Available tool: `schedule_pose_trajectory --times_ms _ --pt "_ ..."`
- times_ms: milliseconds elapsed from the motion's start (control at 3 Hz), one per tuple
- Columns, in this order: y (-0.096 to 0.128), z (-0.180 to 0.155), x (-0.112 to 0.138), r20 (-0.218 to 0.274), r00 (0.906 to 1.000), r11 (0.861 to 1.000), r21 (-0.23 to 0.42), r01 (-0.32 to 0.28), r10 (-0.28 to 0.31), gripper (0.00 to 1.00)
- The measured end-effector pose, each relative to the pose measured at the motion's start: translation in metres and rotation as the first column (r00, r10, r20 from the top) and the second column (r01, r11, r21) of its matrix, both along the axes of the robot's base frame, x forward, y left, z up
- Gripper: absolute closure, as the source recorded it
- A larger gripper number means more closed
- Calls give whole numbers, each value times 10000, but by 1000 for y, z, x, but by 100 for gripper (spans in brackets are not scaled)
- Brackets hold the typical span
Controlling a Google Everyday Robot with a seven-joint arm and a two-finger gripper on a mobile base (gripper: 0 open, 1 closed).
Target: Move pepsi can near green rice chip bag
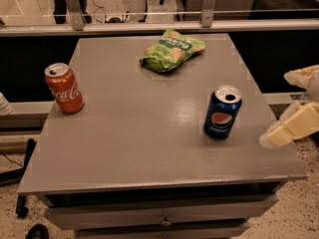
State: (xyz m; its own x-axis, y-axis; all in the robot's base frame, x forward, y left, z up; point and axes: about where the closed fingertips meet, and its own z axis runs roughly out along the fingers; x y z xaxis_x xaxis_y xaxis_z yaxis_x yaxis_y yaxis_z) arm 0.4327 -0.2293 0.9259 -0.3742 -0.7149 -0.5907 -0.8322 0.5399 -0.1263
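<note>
The pepsi can (222,113), dark blue with a silver top, stands upright on the right part of the grey table (139,133). The green rice chip bag (172,50) lies at the table's far middle, well behind the can. My gripper (276,108) is at the right edge of the view, just off the table's right side and to the right of the pepsi can. Its pale fingers (291,128) are spread apart and hold nothing. It does not touch the can.
A red cola can (64,87) stands upright near the table's left edge. A metal rail (149,26) with glass panels runs behind the table. A drawer front (159,218) shows below the table's near edge.
</note>
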Motion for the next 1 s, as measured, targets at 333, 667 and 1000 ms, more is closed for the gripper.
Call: schedule_pose_trajectory --times_ms 333,667,1000 --pt "10 -18 10 376 9980 9822 1830 430 -507 0" --pt "36 -25 21 801 9942 9338 3557 386 -716 0" --pt "66 -28 29 1210 9897 8797 4754 99 -766 0"
